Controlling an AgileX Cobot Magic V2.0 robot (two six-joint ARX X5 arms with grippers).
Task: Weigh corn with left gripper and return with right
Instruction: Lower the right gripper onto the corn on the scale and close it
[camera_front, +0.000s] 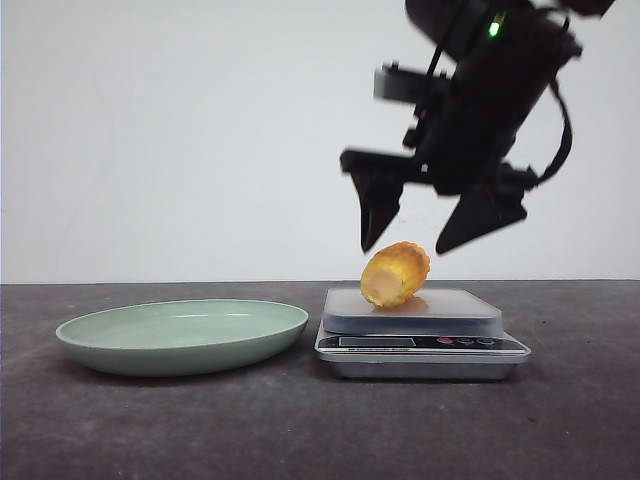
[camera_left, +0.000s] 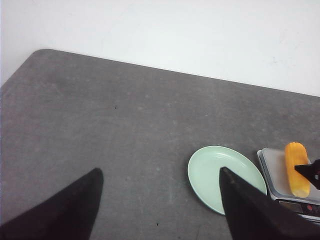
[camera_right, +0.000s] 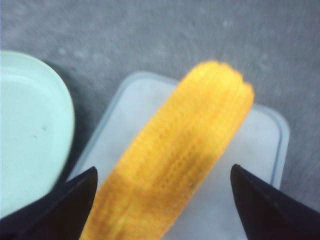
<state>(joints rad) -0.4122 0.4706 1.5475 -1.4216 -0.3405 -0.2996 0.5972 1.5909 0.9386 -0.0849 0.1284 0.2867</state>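
The corn (camera_front: 396, 273) lies on the platform of a small silver kitchen scale (camera_front: 420, 330), its pale cut end toward the front. It also shows in the right wrist view (camera_right: 180, 155) and, small, in the left wrist view (camera_left: 296, 169). My right gripper (camera_front: 408, 236) hangs open just above the corn, one finger on each side of it and neither touching it. In its own view the right gripper (camera_right: 162, 175) stands wide open over the cob. My left gripper (camera_left: 160, 172) is open and empty, high over the table, well away from the scale; it is not in the front view.
A shallow pale green plate (camera_front: 182, 335) stands on the dark table left of the scale; it also shows in the left wrist view (camera_left: 212, 172) and the right wrist view (camera_right: 30, 135). A white wall is behind the table.
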